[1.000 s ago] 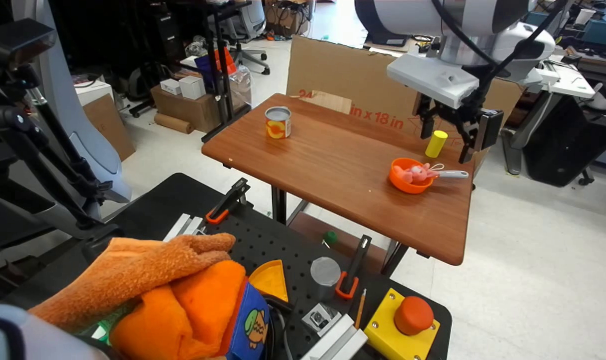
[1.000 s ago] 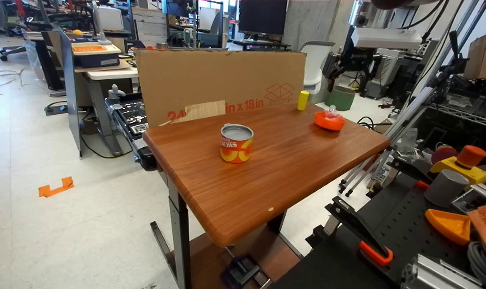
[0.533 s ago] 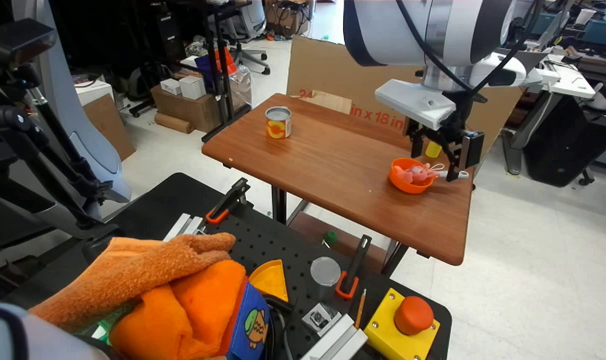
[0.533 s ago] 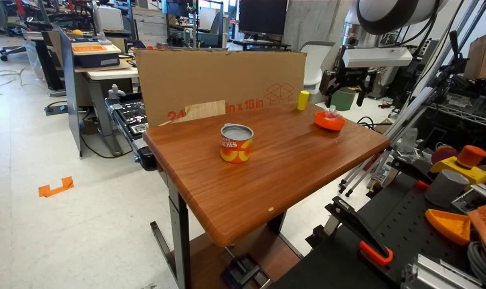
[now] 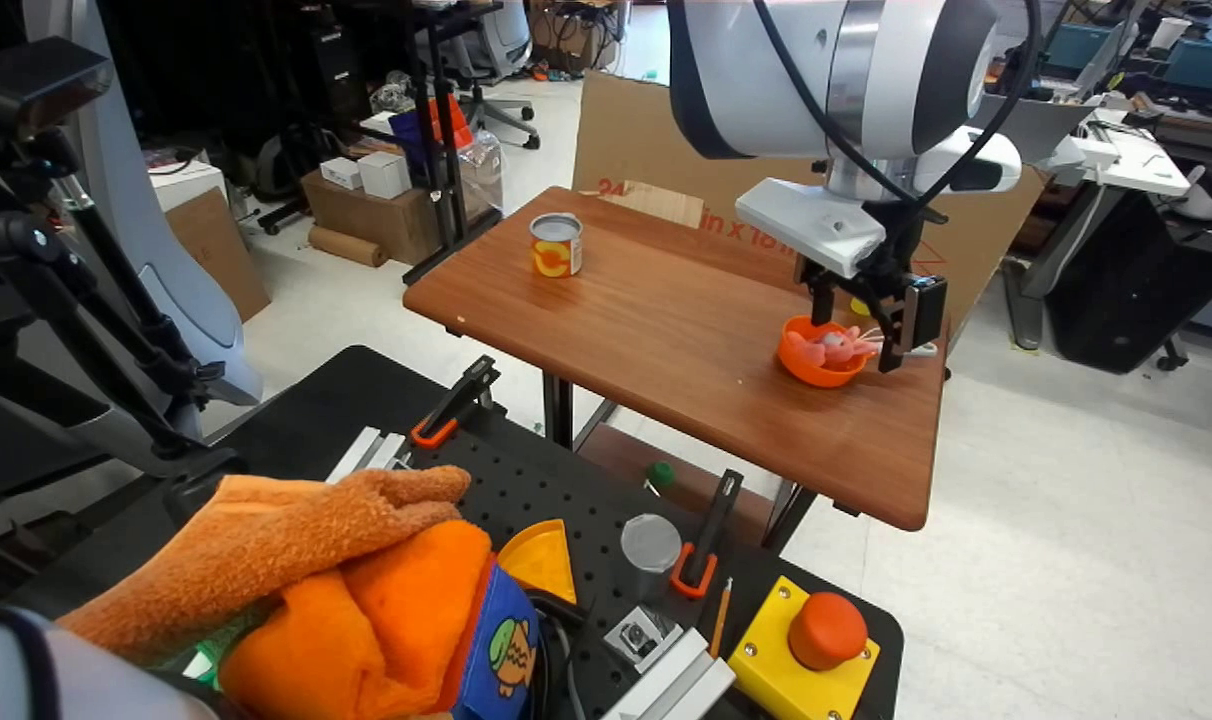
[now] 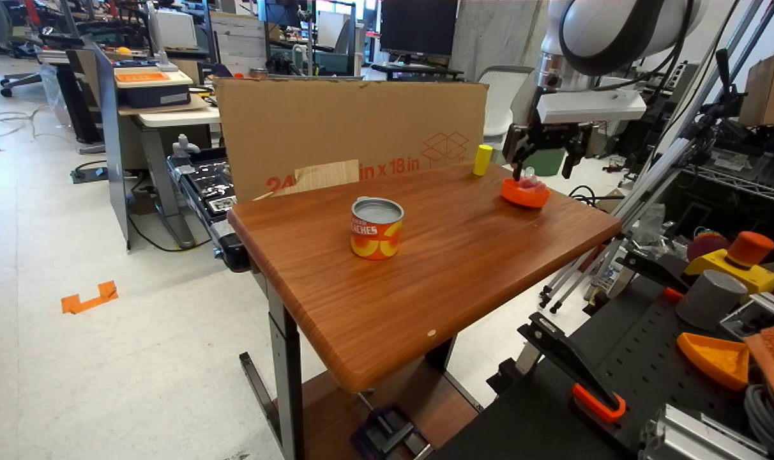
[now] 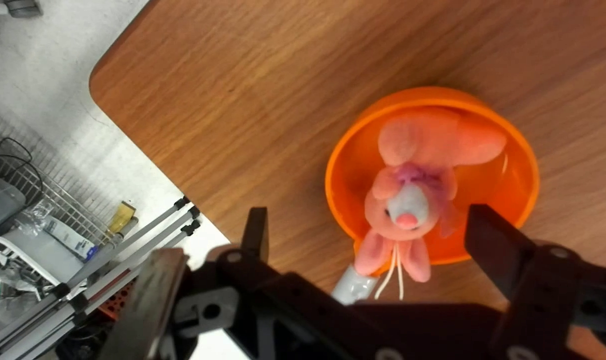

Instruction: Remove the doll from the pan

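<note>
Spread wide and gripping nothing, the end effector point(image 5: 854, 338) has dropped down and leftward in the frame over the past 1.0 s. In both exterior views it is now much nearer the pan point(image 7: 498, 190), and in an exterior view 1 of its 2 fingers point(image 5: 890, 355) covers part of the grey handle point(image 7: 354, 287). The pan has kept its place on the worktop point(image 5: 666, 330), and the doll point(image 7: 413, 195) has not shifted: it lies face up inside the pan, legs toward the top of the wrist view, ears hanging over the rim beside the handle at the bottom.

For the task, this means the approach looks nearly done, while the removal has not begun. In the wrist view the finger at the right seems to hang over the pan's lower right rim, and the finger at the left stands outside the pan; whether either touches anything cannot be told. Probably the end effector needs to shift up the wrist frame, toward the doll's body, before closing. Pinching here could catch the rim or only the ears, and the pan might come along.
</note>
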Robot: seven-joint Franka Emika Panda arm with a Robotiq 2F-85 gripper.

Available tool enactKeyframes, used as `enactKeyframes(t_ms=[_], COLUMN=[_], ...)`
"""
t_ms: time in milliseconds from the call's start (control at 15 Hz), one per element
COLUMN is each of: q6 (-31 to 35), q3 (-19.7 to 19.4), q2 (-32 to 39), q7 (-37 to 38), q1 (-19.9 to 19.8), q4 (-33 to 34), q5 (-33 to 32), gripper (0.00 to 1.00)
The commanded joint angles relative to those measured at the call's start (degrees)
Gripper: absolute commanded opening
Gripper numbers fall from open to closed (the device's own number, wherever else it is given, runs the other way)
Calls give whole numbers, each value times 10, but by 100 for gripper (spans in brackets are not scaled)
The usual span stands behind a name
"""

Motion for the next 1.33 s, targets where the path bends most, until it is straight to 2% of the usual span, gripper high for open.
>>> enactKeyframes(t_ms=[0, 67, 133, 800, 867, 933, 1267], q6=[25, 27, 27, 22, 22, 13, 13], q3=[-23, -27, -32, -52, -52, -51, -27], q2=[16, 18, 19, 17, 15, 5, -84], q7=[22, 24, 24, 23, 22, 23, -17], q1=[24, 28, 31, 48, 48, 48, 36], q4=[2, 2, 1, -6, -8, -14, -83], q5=[-18, -19, -22, -31, -30, -27, -16], gripper=[100, 91, 72, 6, 3, 6, 6])
